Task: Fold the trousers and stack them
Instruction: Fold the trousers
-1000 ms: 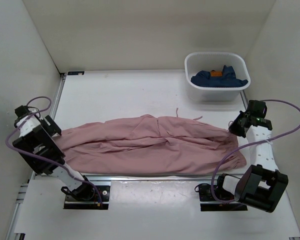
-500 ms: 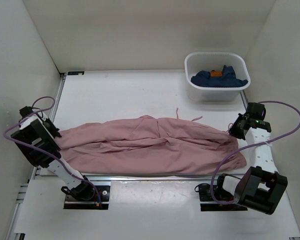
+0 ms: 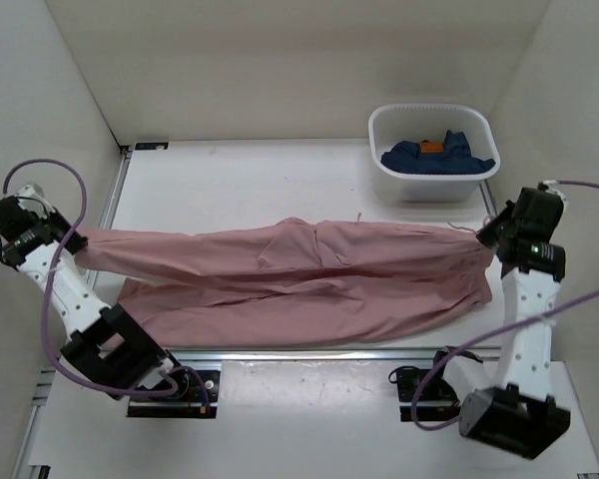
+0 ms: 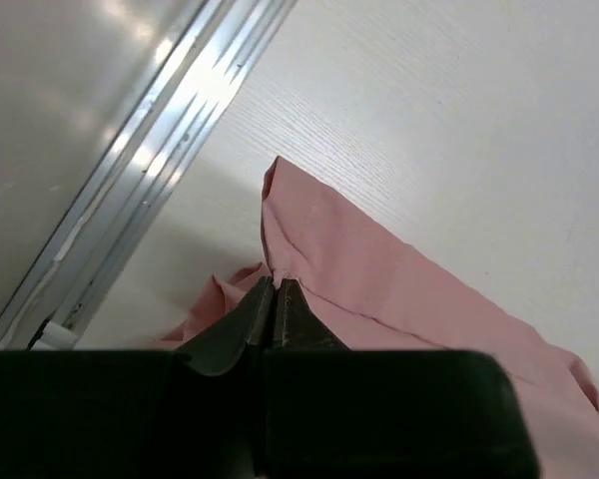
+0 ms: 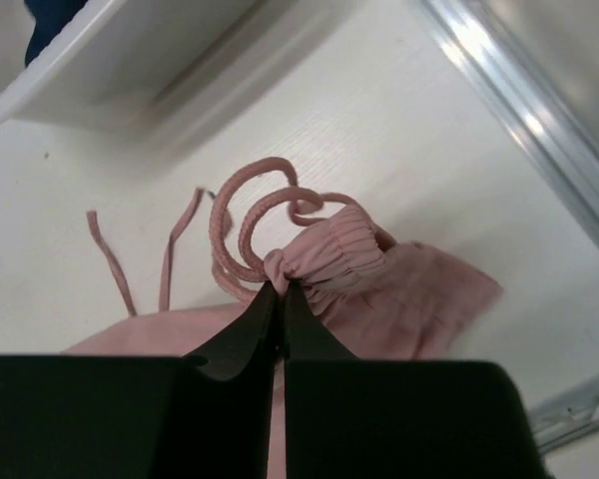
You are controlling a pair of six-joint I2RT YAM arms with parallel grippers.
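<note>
Dusty-pink trousers stretch along the near edge of the white tabletop, a white bin at its far right corner.

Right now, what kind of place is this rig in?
Probably a lab test cell for laundry folding: plain white walls box in the table, a white tub holds dark blue garments, and pink trousers stretch between the left arm and right arm.

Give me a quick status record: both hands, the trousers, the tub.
left hand: shut on a leg end of the trousers, at the left edge of the table
right hand: shut on the gathered waistband, beside the drawstrings
trousers: stretched left to right between the hands, near part lying on the table
fold: not yet done
tub: far right corner, holds dark blue clothes
</note>
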